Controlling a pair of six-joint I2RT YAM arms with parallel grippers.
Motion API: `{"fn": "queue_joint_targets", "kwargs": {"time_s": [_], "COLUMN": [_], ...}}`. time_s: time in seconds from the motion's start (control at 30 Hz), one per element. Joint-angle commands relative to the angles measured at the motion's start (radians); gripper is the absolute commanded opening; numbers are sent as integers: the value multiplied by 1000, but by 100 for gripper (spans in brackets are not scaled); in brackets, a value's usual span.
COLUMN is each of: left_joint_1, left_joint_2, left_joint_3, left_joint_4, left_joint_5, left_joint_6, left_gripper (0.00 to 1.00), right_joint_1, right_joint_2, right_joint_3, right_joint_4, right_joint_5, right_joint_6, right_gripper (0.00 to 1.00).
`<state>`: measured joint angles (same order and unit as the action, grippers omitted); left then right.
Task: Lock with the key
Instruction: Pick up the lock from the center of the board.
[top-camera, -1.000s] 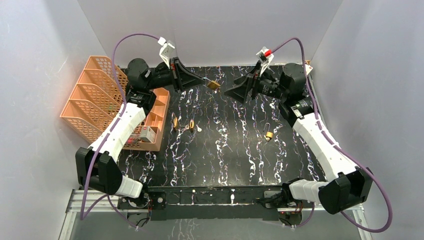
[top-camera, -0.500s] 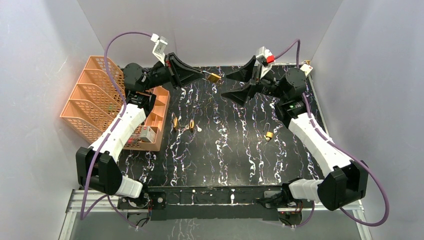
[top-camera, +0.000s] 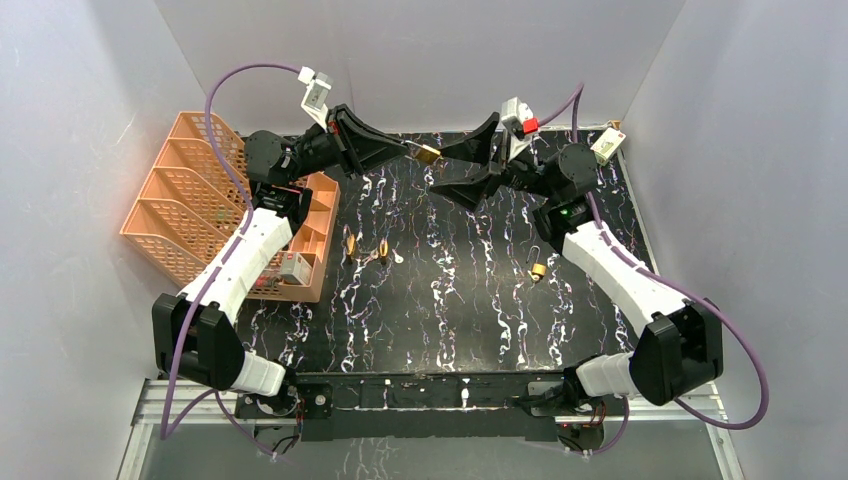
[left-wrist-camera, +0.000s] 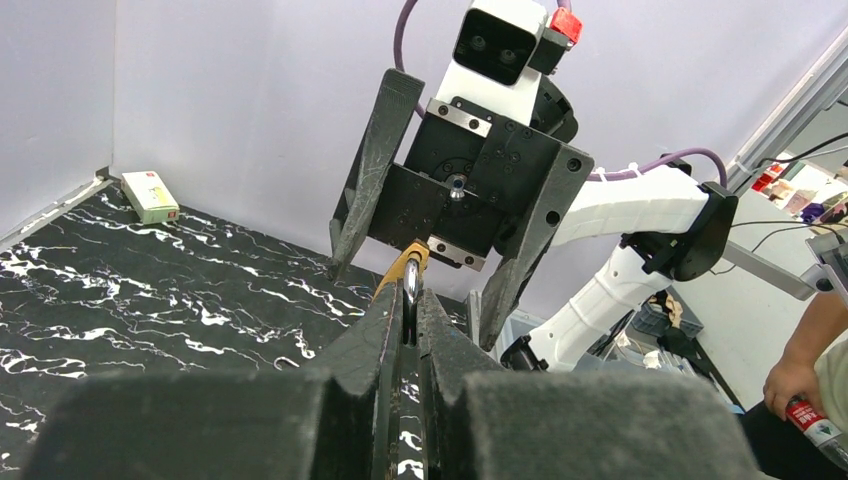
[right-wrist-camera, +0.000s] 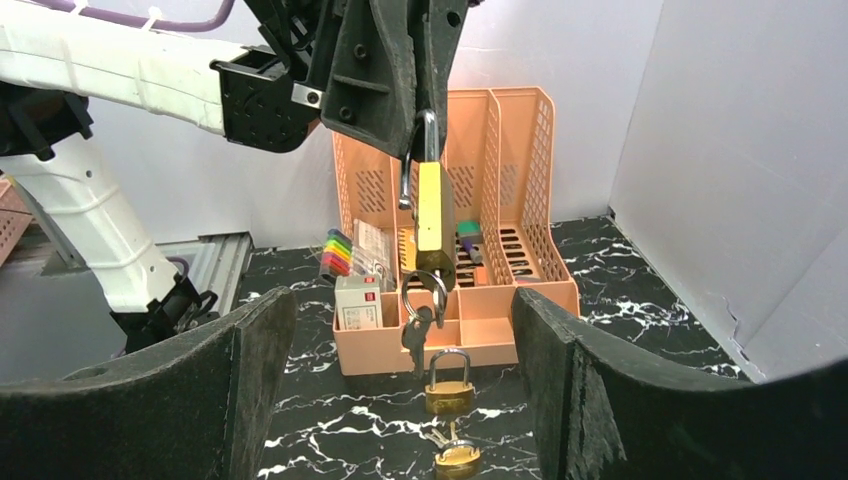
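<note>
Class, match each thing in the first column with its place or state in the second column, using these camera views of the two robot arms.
Column one:
1. lifted brass padlock
2. right gripper
3. orange desk organizer
4. small box

Column two:
A. open, gripping nothing
B. at the far right corner of the table
C. clamped by its shackle in the left gripper
D. at the table's left edge

Pairs: 1-C; 2-A; 3-D; 4-B
</note>
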<state>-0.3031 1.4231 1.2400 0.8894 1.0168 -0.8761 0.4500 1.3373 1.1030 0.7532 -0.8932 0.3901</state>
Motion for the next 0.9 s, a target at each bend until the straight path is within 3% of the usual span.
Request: {"fn": "queue_joint_targets", "kwargs": {"time_s": [0.0, 0.87], "left_joint_1": [4, 4], "left_joint_2": [-33, -53], "left_joint_3": [21, 39], "left_joint_4": [75, 82], "left_joint_5": [-12, -20], "left_joint_6": [-5, -7], "left_gripper": [0, 0], "right_joint_1": [17, 24], "right_joint_2": [3, -13], "right_joint_3": [32, 14], "right_joint_4": [119, 212], "right_joint_5": [11, 5], "right_joint_6": [12, 86], "right_gripper": [85, 68]}}
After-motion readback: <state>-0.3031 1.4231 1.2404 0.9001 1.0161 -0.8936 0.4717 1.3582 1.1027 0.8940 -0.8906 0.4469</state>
